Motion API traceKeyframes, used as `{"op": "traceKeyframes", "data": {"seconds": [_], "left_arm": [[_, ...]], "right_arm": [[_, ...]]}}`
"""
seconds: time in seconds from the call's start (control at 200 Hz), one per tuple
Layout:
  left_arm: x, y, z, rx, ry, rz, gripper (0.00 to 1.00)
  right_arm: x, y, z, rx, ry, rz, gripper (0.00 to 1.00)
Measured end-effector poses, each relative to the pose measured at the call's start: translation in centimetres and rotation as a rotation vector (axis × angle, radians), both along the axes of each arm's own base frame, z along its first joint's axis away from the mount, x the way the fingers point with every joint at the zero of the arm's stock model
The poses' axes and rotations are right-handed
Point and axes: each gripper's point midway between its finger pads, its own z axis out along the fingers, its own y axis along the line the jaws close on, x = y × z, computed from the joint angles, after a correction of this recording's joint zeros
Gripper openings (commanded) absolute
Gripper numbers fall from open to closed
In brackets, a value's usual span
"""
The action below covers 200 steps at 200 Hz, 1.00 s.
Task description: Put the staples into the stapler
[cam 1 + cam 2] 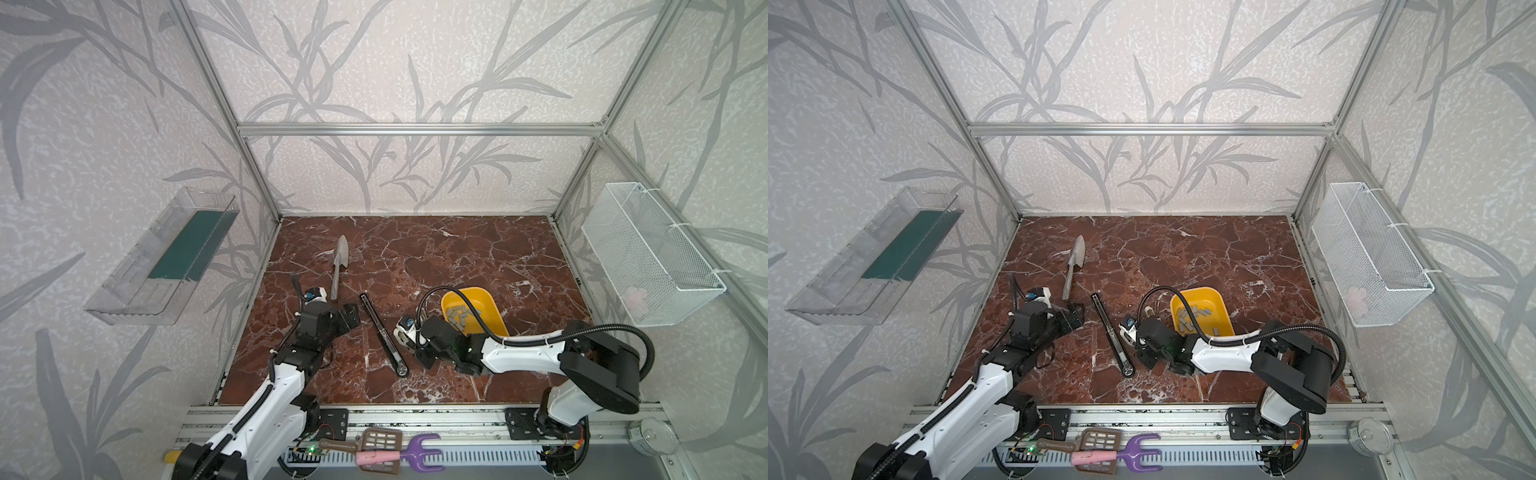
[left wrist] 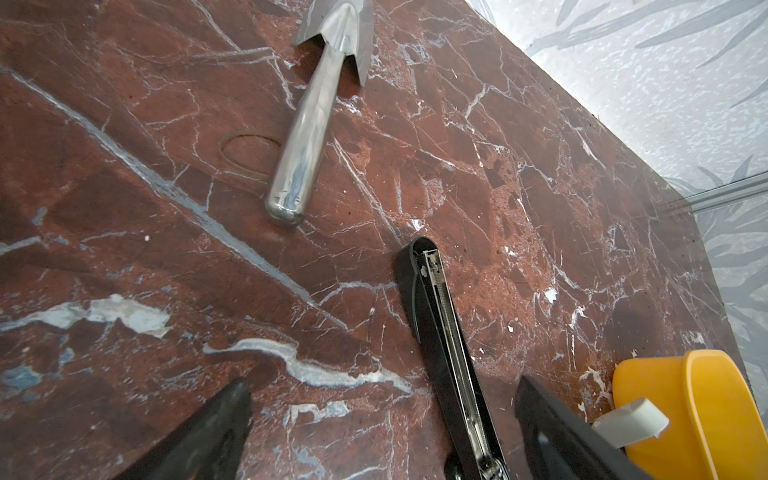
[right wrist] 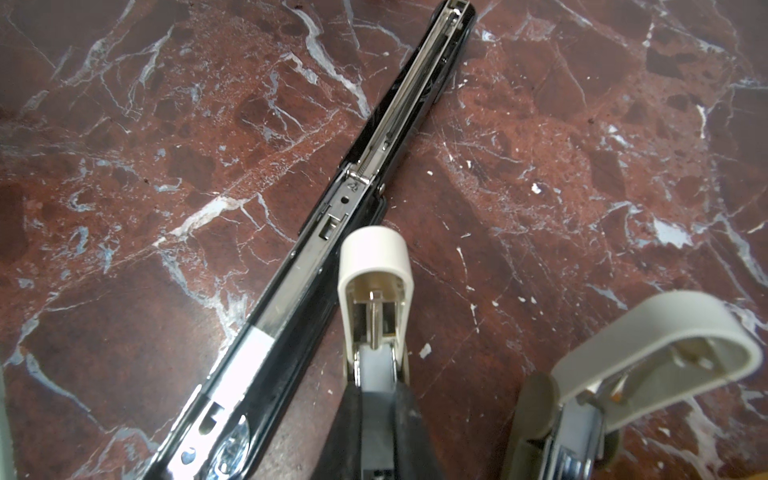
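The long black stapler (image 1: 382, 332) (image 1: 1112, 332) lies folded open on the marble table, and its silvery rail (image 3: 386, 124) faces up. Grey staples (image 1: 460, 318) (image 1: 1192, 318) sit loose in the yellow tray (image 1: 484, 303) (image 1: 1212, 297). My left gripper (image 1: 349, 316) (image 2: 384, 415) hovers open just left of the stapler's far half (image 2: 436, 324), which passes nearer one finger without touching. My right gripper (image 1: 400, 337) (image 3: 376, 386) is beside the stapler's near half and is shut on a cream-white block (image 3: 374, 266). A second cream-white block (image 3: 665, 345) is on the table by the yellow tray.
A grey metal trowel (image 1: 338, 266) (image 2: 316, 116) lies behind the left gripper, with a thin brown ring (image 2: 245, 153) beside its handle. A white mesh basket (image 1: 648, 257) hangs on the right wall and a clear shelf (image 1: 162, 257) on the left wall. Toy tools (image 1: 399, 451) rest on the front rail.
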Motion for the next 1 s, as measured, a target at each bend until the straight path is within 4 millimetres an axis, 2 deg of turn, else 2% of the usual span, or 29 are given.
{"op": "traceKeyframes", "data": {"seconds": [1.0], "left_arm": [[0.00,-0.01,0.00,0.000,0.000,0.000,0.99]], "right_arm": [[-0.05,-0.24,-0.85,-0.043,0.009,0.011,0.00]]}}
